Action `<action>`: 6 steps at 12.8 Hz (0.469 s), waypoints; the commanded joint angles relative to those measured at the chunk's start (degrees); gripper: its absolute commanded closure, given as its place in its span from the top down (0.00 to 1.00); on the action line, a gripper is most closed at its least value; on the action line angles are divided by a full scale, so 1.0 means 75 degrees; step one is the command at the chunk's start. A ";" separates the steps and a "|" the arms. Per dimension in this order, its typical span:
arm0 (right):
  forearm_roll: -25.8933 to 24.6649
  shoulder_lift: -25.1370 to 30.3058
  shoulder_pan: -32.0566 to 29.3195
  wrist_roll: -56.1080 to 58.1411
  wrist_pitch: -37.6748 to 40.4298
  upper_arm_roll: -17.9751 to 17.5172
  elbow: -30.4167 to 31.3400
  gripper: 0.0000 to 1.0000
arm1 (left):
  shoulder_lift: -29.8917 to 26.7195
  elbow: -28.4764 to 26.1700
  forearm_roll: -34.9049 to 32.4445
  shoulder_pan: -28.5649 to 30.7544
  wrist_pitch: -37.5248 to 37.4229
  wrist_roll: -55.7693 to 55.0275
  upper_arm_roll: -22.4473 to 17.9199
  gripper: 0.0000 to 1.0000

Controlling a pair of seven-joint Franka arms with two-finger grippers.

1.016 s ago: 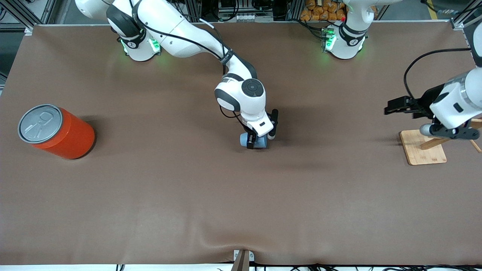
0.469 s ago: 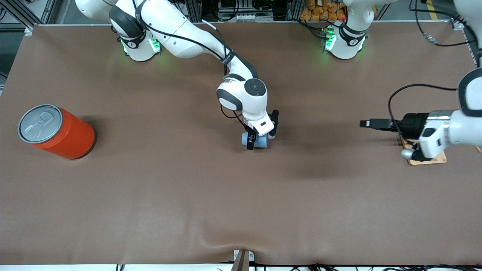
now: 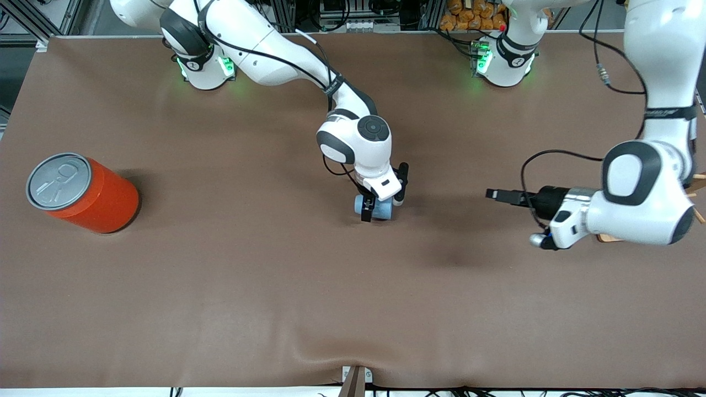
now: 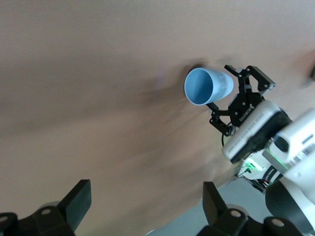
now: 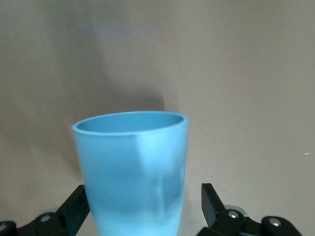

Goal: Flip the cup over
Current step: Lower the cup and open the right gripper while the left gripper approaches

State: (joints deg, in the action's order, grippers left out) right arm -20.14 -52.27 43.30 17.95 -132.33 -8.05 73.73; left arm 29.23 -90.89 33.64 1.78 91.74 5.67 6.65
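The light-blue cup (image 3: 380, 207) lies tipped on its side low at the middle of the table, its mouth turned toward the left arm's end. My right gripper (image 3: 379, 208) comes down over it. In the right wrist view the cup (image 5: 133, 167) sits between the spread fingers (image 5: 210, 202), with a gap on one side. My left gripper (image 3: 492, 194) is open and empty in the air, toward the left arm's end from the cup. The left wrist view shows its own gripper (image 4: 145, 201), the cup (image 4: 206, 86) and the right gripper (image 4: 222, 88) farther off.
A large orange can (image 3: 91, 196) with a grey pull-tab lid stands at the right arm's end of the table. A wooden stand (image 3: 606, 238) is mostly hidden under the left arm at the left arm's end. The brown table cover (image 3: 276, 286) spreads nearer the camera.
The left arm has swung from over the wooden stand toward the middle of the table, bringing its gripper closer to the cup. The right gripper and the cup have barely moved.
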 commanded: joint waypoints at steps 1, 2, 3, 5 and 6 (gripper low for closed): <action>-0.0092 0.0382 -0.0042 -0.0096 0.0579 -0.0074 -0.0022 1.00 | 0.0367 -0.0010 0.0680 -0.0119 0.0305 0.0006 0.0004 1.00; -0.0069 0.0534 -0.0031 -0.0096 0.0802 -0.0110 -0.0022 1.00 | 0.0507 -0.0045 0.0868 -0.0237 0.0469 -0.0017 0.0004 1.00; -0.0045 0.0768 -0.0031 -0.0096 0.1060 -0.0168 -0.0022 1.00 | 0.0636 -0.0069 0.1009 -0.0354 0.0680 -0.0029 0.0004 1.00; -0.0033 0.1201 -0.0193 -0.0107 0.1750 -0.0518 -0.0045 1.00 | 0.0777 -0.0186 0.1232 -0.0658 0.1416 -0.0064 0.0004 1.00; 0.0013 0.1552 -0.0334 -0.0108 0.2079 -0.0671 -0.0045 1.00 | 0.0859 -0.0163 0.1407 -0.0787 0.1791 -0.0297 0.0004 1.00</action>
State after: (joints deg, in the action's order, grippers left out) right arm -20.12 -45.69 43.02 17.85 -120.98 -10.32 72.04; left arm 35.34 -91.75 42.02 -2.34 101.02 5.33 6.76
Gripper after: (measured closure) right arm 0.000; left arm 0.000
